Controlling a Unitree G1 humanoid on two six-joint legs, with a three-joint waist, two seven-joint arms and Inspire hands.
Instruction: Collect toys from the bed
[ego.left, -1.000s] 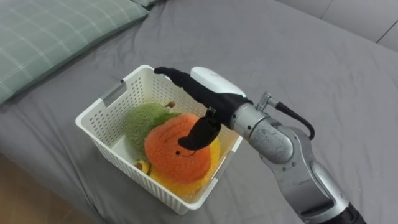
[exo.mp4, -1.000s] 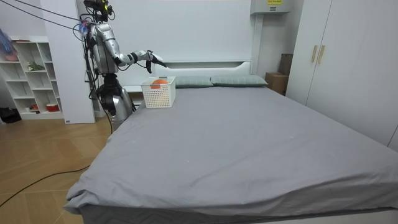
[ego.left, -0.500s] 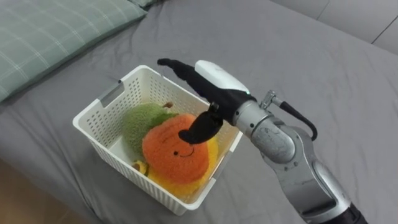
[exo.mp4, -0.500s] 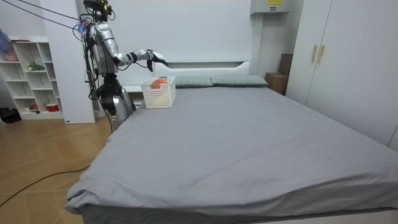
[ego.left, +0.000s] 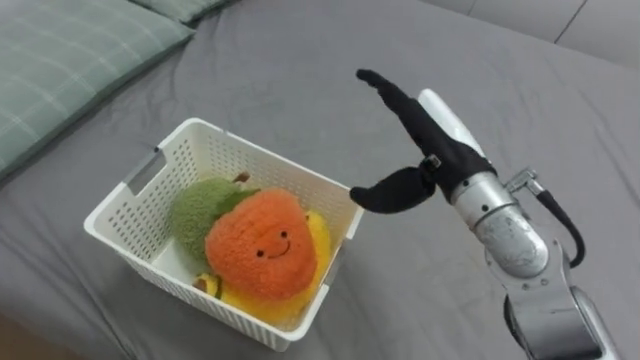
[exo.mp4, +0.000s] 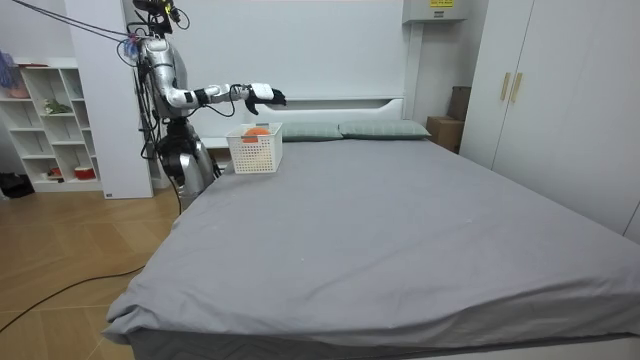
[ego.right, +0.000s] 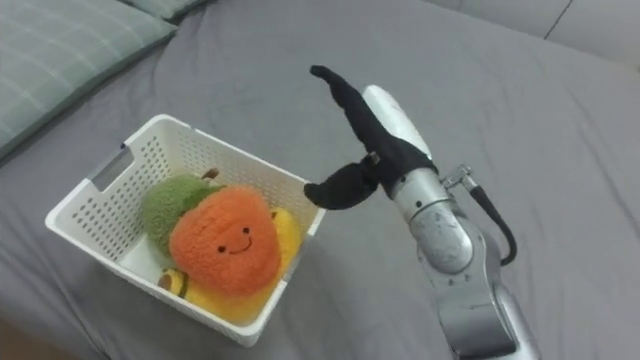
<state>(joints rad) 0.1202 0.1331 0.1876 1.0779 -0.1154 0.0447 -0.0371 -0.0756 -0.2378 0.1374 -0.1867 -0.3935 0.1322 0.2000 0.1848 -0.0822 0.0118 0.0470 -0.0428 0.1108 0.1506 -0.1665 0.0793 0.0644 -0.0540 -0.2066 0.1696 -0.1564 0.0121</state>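
Note:
A white slatted basket (ego.left: 130, 190) (ego.right: 95, 185) (exo.mp4: 254, 150) stands on the grey bed near its edge. Inside lie an orange plush with a smiling face (ego.left: 258, 243) (ego.right: 222, 243), a green plush (ego.left: 195, 206) (ego.right: 167, 205) behind it and a yellow plush (ego.left: 317, 238) (ego.right: 283, 232) beneath. My right hand (ego.left: 425, 140) (ego.right: 375, 135) (exo.mp4: 262, 94) hangs open above the bed, just right of the basket's far corner, fingers straight and thumb pointing toward the basket. It holds nothing.
A green checked pillow (ego.left: 60, 65) (ego.right: 55, 55) lies at the upper left, beyond the basket. The grey sheet (ego.left: 520, 90) stretches wide to the right. In the room view I stand at the bed's head corner, with a white shelf unit (exo.mp4: 50, 125) behind me.
My right hand has lifted off the orange plush and swung right, out of the basket. The plush stays inside. The eye view has shifted with my head.

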